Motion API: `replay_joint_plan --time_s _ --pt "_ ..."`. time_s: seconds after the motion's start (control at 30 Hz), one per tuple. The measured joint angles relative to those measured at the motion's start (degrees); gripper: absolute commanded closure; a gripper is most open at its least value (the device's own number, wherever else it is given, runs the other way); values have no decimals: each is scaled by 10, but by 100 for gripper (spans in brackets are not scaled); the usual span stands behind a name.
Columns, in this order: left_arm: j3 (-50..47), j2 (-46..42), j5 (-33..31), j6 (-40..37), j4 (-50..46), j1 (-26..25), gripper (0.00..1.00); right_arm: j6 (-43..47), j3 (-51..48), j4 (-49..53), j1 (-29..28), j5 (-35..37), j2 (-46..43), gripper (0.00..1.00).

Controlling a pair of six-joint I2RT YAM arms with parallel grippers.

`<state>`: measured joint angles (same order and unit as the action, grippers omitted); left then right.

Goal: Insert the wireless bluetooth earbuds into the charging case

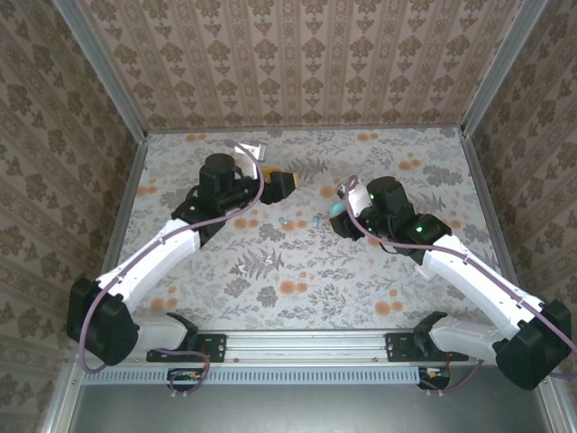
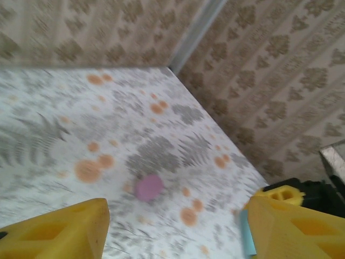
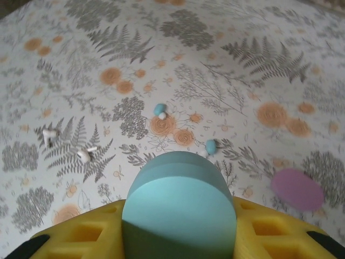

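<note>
My right gripper (image 3: pixel 179 237) is shut on a teal egg-shaped charging case (image 3: pixel 179 205), held well above the table; the top view shows that case (image 1: pixel 337 209) at the gripper's tip. On the table beyond it lie two light blue earbuds (image 3: pixel 160 110) (image 3: pixel 211 145), which show in the top view as small dots (image 1: pixel 284 219) (image 1: pixel 315 217). My left gripper (image 2: pixel 177 216) (image 1: pixel 290 180) hangs open over the floral table with nothing between its yellow fingers (image 2: pixel 64 229). A pink case (image 2: pixel 149 187) lies on the table ahead of it.
The pink case (image 3: pixel 297 189) lies to the right of the teal case. Two small white earbuds (image 3: pixel 49 133) (image 3: pixel 84 154) lie further left. Patterned walls (image 1: pixel 297 63) enclose the table on three sides; a corner post (image 2: pixel 191 38) stands ahead of the left gripper.
</note>
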<state>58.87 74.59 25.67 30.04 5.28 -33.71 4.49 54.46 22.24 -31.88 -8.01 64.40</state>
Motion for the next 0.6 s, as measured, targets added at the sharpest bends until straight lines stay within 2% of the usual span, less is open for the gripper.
replay_joint_plan --time_s 0.27,0.6 --pt "38 60 101 34 -43 -33 30 105 12 -27 -33 0 6 65" --pt "42 65 159 34 -66 -57 33 135 13 -58 -37 0 6 65"
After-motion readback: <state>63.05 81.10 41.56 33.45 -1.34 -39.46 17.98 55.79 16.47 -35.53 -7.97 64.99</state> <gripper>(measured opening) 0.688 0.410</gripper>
